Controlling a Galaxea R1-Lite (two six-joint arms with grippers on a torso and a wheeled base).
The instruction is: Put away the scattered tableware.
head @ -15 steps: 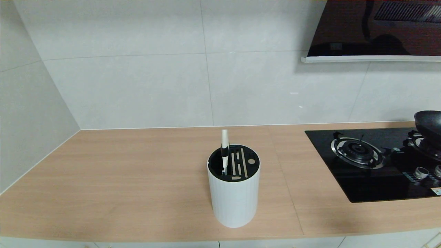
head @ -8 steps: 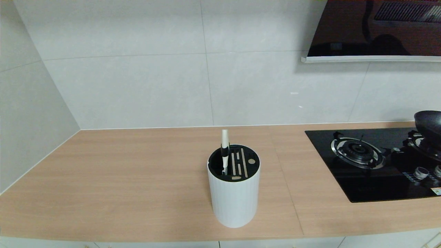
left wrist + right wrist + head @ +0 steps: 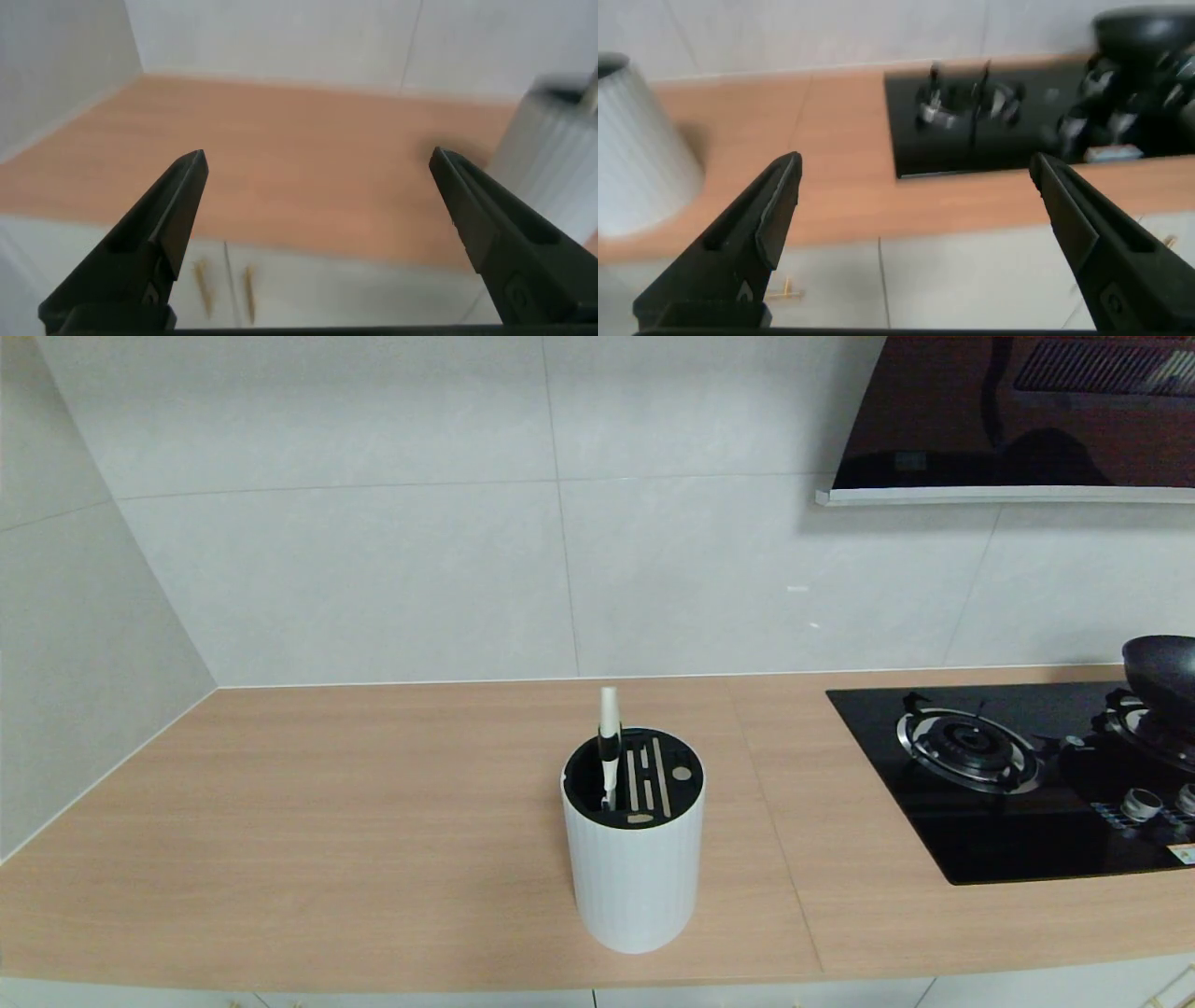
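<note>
White-handled utensil (image 3: 609,733) stands upright in the white knife-block holder (image 3: 635,877), mid-table (image 3: 373,821). Left tool (image 3: 318,159) is spread and empty, as is right tool (image 3: 915,161). Both sit short of the holder. Gas hob (image 3: 1008,803) is right of the holder.

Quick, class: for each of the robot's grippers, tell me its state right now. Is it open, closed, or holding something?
Left gripper: open, holding nothing.
Right gripper: open, holding nothing.
</note>
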